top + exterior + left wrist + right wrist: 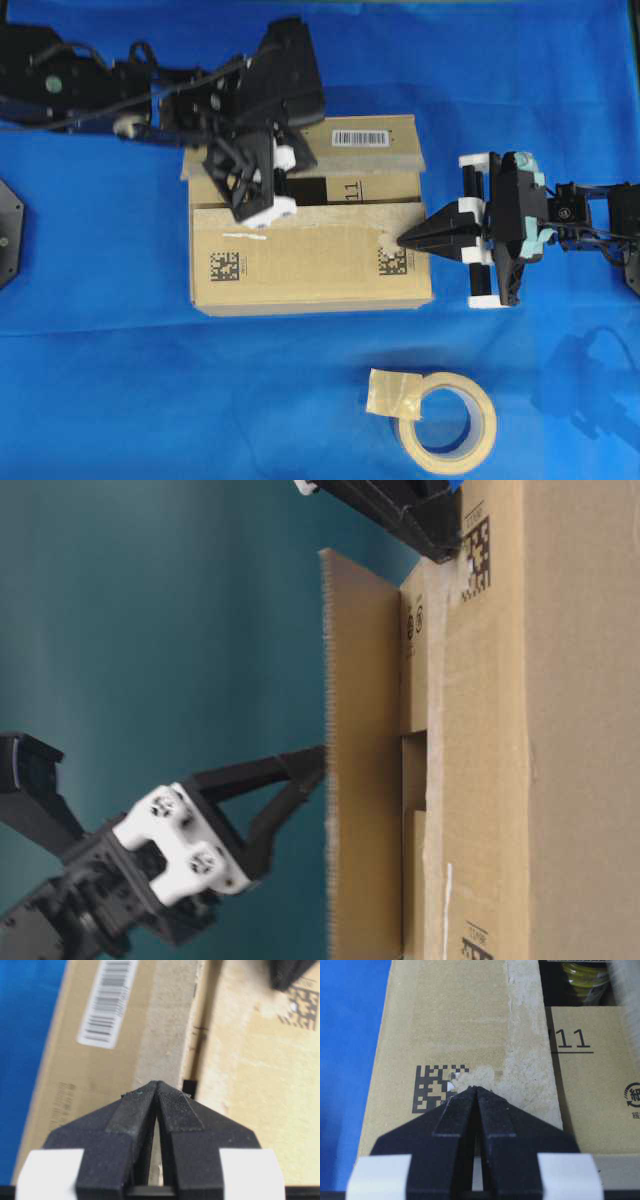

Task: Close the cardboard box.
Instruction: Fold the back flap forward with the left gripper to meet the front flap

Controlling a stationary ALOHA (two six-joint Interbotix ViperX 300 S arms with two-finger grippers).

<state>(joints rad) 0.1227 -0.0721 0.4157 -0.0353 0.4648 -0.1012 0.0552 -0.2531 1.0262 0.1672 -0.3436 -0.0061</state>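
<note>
The brown cardboard box (300, 270) sits mid-table. Its near long flap (450, 1025), with two black square codes, lies flat. Its far long flap (370, 152), with the white barcode label (107, 1002), is only partly lowered and stands at a slant well off the box top in the table-level view (362, 780). A dark gap between the two flaps shows an inner flap printed "11" (590, 1085). My left gripper (298, 178) is shut and empty, its tip on the far flap near its free edge (156, 1084). My right gripper (405, 240) is slightly open and empty, its tip on the near flap by a square code (476, 1088).
A beige tape roll (447, 418) with a loose end lies on the blue cloth in front of the box, to the right. Something yellow (582, 980) shows inside the box through the gap. The left arm's body hangs over the box's far left corner.
</note>
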